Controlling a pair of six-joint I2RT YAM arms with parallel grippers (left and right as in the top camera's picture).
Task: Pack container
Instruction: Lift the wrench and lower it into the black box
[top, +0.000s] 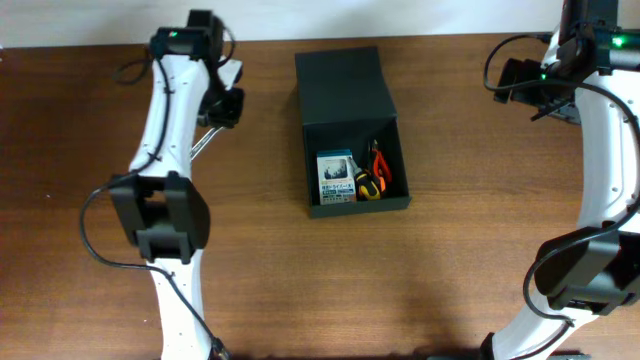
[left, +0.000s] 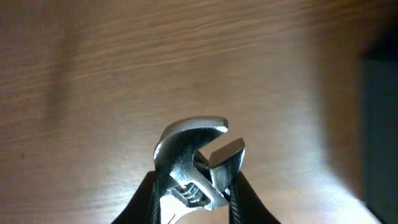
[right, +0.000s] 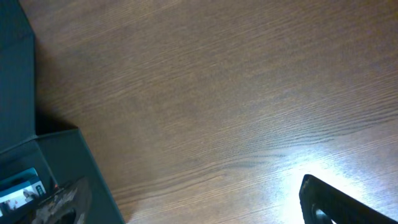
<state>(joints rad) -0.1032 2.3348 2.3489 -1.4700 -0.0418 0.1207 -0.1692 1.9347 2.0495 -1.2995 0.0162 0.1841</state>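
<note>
Honestly, the left gripper (left: 193, 194) is clamped on the wrench (left: 189, 142) near its head, so the dangling handle could snag the container (top: 350, 95) wall. The right gripper (top: 518, 80) is wide apart.

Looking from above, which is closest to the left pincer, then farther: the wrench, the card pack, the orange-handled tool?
1. wrench: gripped in the left pincer.
2. card pack: left side of the container.
3. orange-handled tool: container's right side.
</note>
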